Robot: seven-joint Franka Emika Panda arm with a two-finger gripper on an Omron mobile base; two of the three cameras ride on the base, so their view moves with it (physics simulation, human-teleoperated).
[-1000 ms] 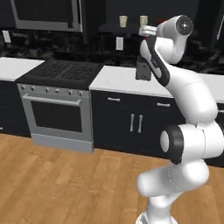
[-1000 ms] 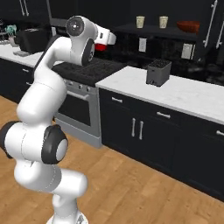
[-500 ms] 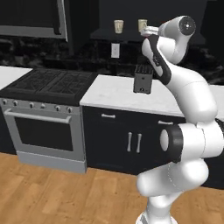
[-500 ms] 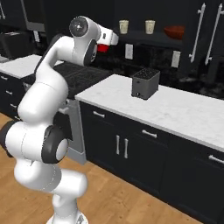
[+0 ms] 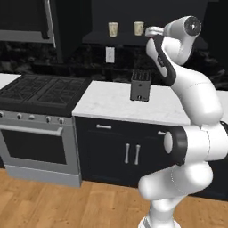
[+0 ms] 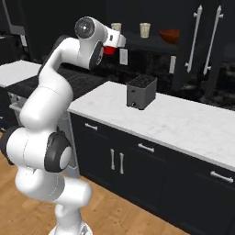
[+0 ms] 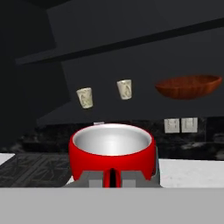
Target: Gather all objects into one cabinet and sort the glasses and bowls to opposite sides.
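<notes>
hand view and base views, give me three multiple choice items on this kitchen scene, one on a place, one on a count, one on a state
1. Where is the wide red-brown bowl?
A. on the dark cabinet shelf, right of the mugs
B. on the white counter
C. on the stove

2. How many cream handled mugs stand on the shelf?
A. one
B. two
C. four

3. What is the state of the gripper?
A. open, with nothing in it
B. shut on the small bright red cup
C. shut on the dark grey toaster

Answers:
1 A: the hand view shows the bowl on the shelf to the right of both mugs.
2 B: two mugs stand side by side.
3 B: the red cup sits right at the gripper, raised above the counter.
</notes>
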